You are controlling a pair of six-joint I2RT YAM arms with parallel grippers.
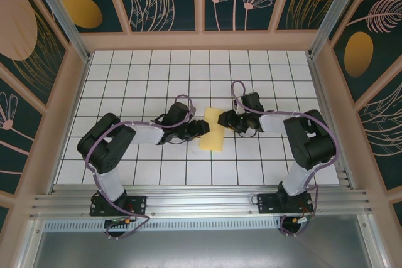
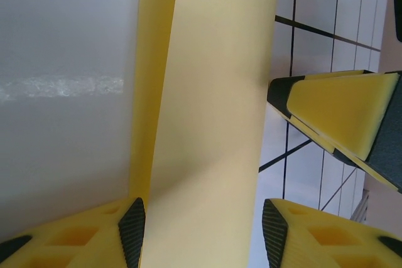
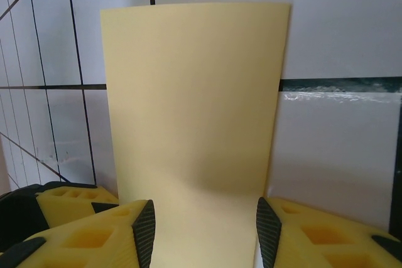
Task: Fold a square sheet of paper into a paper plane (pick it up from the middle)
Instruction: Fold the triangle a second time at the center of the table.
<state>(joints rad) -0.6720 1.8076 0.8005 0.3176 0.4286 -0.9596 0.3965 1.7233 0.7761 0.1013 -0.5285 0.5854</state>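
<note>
On the white tiled worktop [image 1: 157, 73], the left tool [image 1: 201, 128] reaches in from the left with its fingers [image 2: 132, 230] spread astride the yellow paper [image 1: 213, 131]. The paper lies in the middle, between the two arms, as a long rectangle with one side doubled over. The right tool [image 1: 227, 120] meets it from the right, its pads [image 3: 146, 230] likewise apart at the paper's two edges. I cannot tell whether either tool is squeezing the paper.

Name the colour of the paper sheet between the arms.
Plain yellow paper sheet, clearest in the right wrist view.
</note>
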